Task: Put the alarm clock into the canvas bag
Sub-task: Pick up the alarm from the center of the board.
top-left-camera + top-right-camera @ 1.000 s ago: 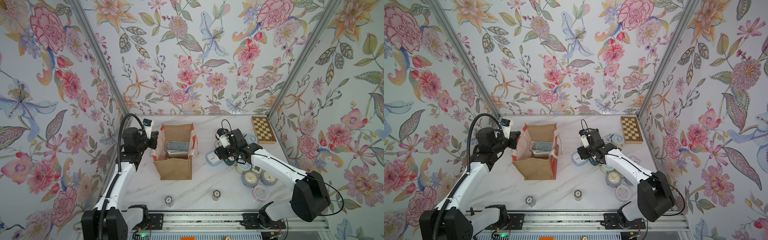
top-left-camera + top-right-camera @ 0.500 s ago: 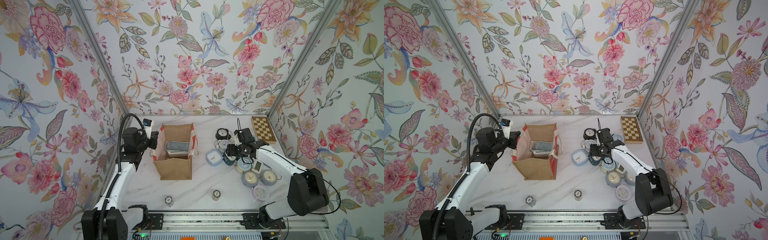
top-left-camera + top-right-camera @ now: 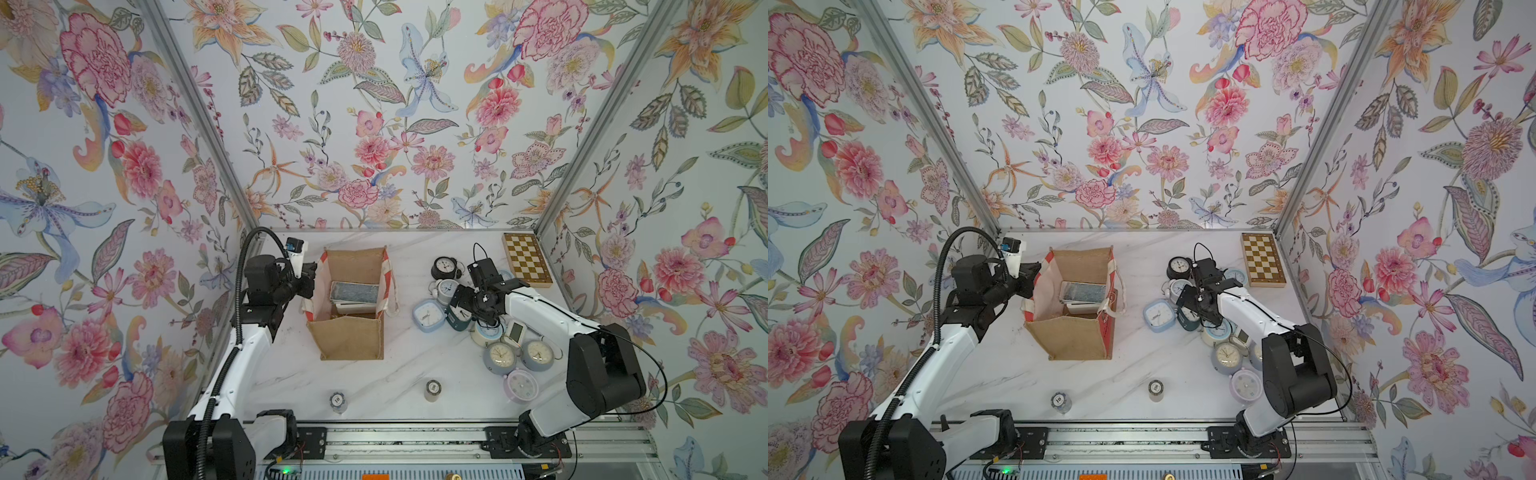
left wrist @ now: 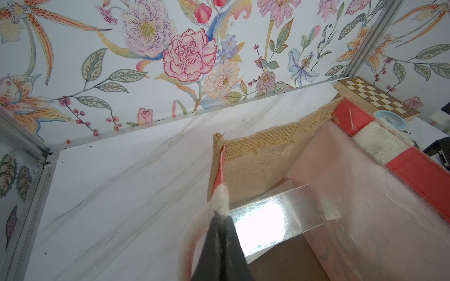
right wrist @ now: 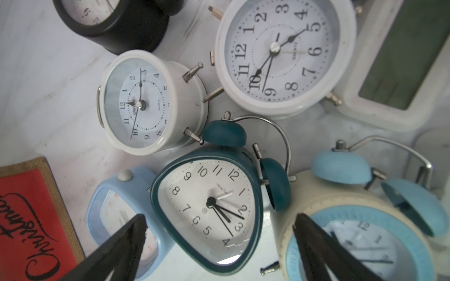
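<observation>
The tan canvas bag (image 3: pixel 349 338) (image 3: pixel 1075 338) stands open in the middle of the table. My left gripper (image 4: pixel 220 214) (image 3: pixel 309 282) is shut on its whitish strap handle (image 4: pixel 221 197) at the left rim. A heap of several alarm clocks lies to the right. My right gripper (image 5: pixel 219 228) (image 3: pixel 471 309) (image 3: pixel 1196 309) hangs open over a dark teal twin-bell alarm clock (image 5: pixel 209 209) (image 3: pixel 457 319). That clock lies face up between the fingers, untouched. One finger is over a light blue square clock (image 5: pixel 107 206), the other over a cream and blue clock (image 5: pixel 360 240).
Inside the bag lies a shiny flat rectangle (image 4: pixel 275 219) (image 3: pixel 354 292). A black clock (image 3: pixel 444 266) and a wooden chessboard box (image 3: pixel 527 259) sit at the back right. More clocks (image 3: pixel 498 356) lie by the right arm. Two chip stacks (image 3: pixel 337 401) (image 3: pixel 432 388) stand near the front edge.
My right gripper has shifted right, away from the bag, over the clock heap, and its jaws have spread wider. The black clock now shows. The left arm has not moved.
</observation>
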Motion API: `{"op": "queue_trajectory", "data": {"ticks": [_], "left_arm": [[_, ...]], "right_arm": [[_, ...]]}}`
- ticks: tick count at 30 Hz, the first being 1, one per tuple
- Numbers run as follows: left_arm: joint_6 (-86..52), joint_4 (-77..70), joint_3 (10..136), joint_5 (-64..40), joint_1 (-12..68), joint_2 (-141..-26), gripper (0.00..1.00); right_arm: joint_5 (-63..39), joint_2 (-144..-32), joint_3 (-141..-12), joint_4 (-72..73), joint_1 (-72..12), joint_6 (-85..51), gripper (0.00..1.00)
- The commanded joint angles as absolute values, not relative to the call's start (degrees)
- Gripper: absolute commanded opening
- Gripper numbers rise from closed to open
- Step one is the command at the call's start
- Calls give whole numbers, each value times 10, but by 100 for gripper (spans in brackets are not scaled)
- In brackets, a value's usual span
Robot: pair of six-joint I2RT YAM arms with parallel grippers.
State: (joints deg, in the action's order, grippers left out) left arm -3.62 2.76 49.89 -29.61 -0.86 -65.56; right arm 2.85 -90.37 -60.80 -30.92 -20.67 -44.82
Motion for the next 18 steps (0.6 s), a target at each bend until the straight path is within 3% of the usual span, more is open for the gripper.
{"op": "queue_trajectory", "data": {"ticks": [1, 18], "left_arm": [[-27, 23, 499, -294, -11, -650, 4], [-26, 24, 499, -293, -11, -650, 4]], "right_arm": [[45, -920, -626, -330, -216, -491, 99], [88, -997, -699, -390, -242, -519, 97]]}}
